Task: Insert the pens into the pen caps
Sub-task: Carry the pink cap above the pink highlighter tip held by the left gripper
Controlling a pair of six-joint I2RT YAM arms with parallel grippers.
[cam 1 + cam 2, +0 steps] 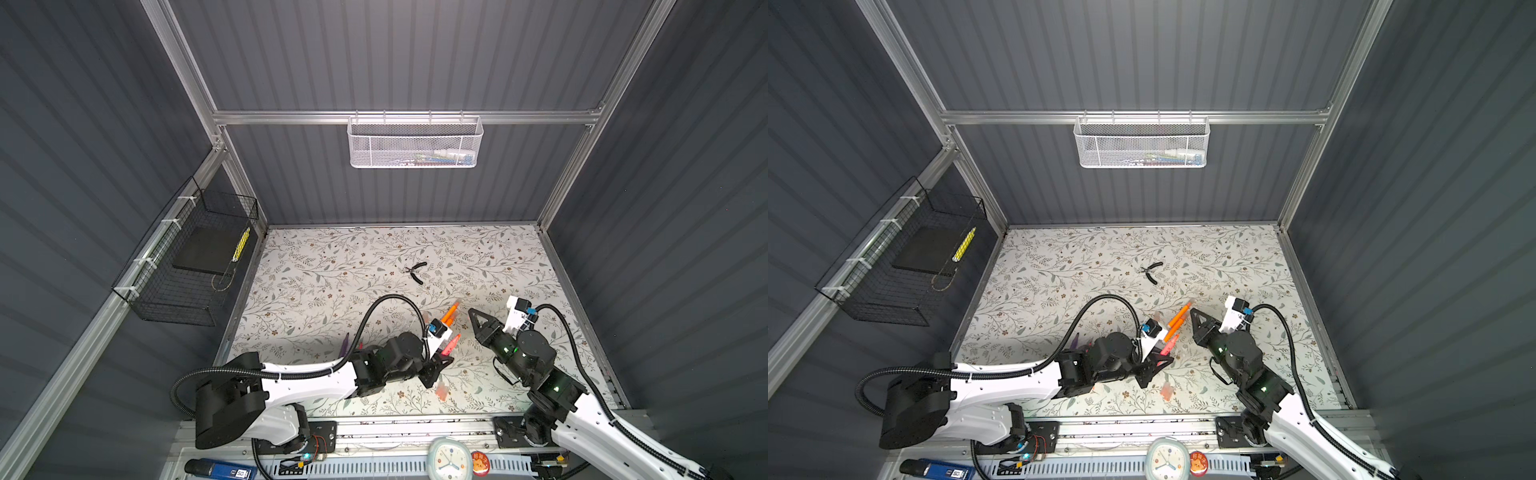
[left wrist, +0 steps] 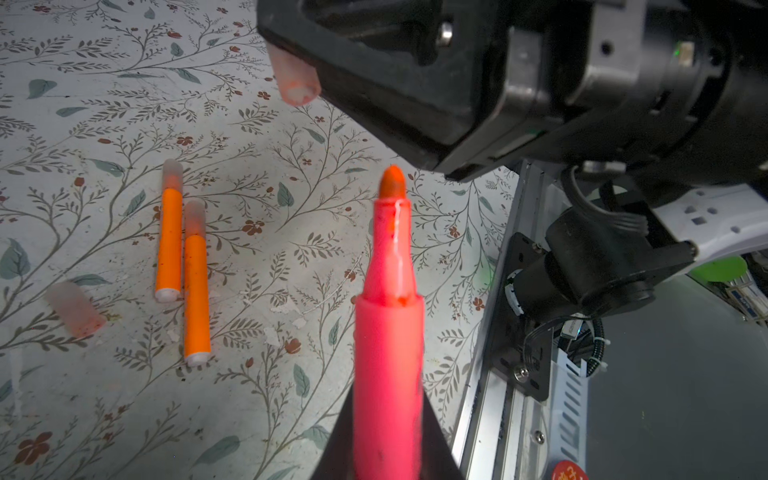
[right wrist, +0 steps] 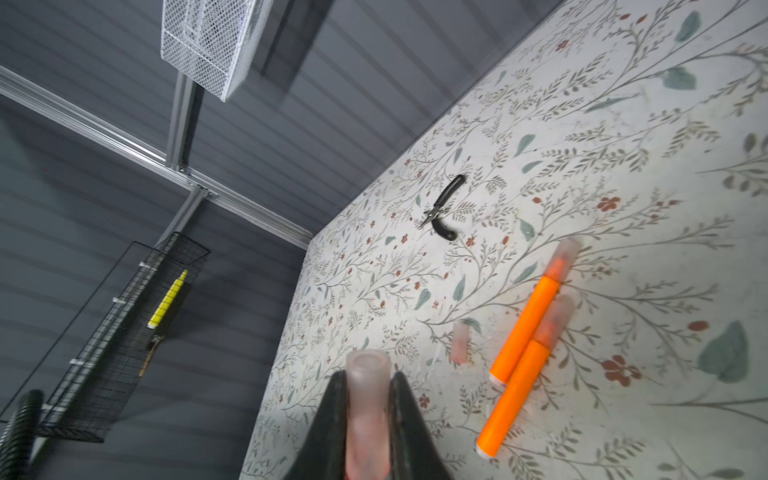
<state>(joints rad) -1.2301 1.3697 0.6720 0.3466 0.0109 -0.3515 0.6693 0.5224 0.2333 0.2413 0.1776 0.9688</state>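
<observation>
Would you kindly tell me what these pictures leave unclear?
Top views: purple pen mostly behind left arm.
Top views: what white basket holds, too small behind mesh.
Left wrist view: rear of pink pen cut off by edge.
Right wrist view: rear of held cap cut off by edge.

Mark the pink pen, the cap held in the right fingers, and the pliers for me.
pink pen (image 2: 388, 353): left wrist view, middle of its barrel.
held cap (image 3: 368, 399): right wrist view, its translucent side wall.
pliers (image 3: 449, 190): right wrist view, one black handle.
</observation>
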